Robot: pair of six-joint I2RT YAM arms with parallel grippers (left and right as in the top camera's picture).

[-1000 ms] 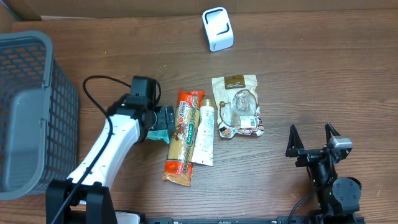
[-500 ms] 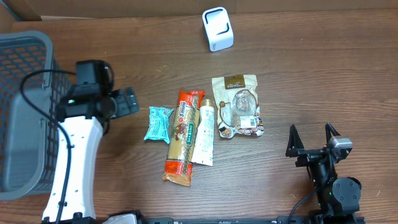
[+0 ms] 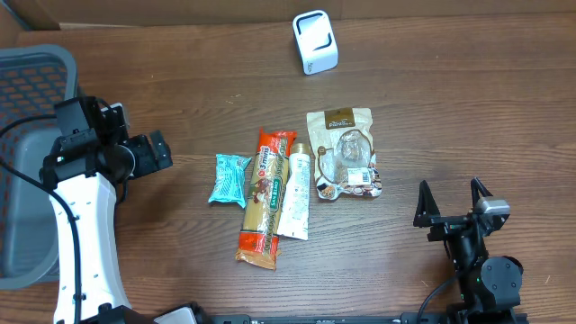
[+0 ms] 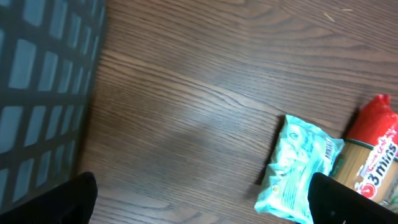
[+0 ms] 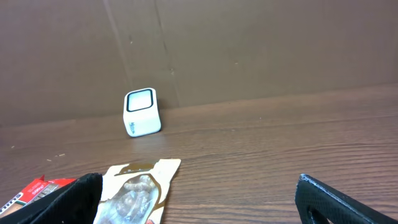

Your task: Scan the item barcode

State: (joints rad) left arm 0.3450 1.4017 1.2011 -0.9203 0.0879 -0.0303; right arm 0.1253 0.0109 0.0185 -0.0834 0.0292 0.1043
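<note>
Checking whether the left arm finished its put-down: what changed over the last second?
The left gripper, which was down on the teal packet, pulled back left toward the basket, open and empty. The packet lies free beside the pasta pack. The right gripper, scanner, tube and pouch stayed put.

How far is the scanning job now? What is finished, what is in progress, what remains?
Done: nothing visible; no item is at the white scanner. In hand: nothing; the left pincer and the right pincer stand open and empty. Left: the teal packet, pasta pack, tube and snack bag all lie on the table, apart from the scanner; each probably needs lifting and scanning.
</note>
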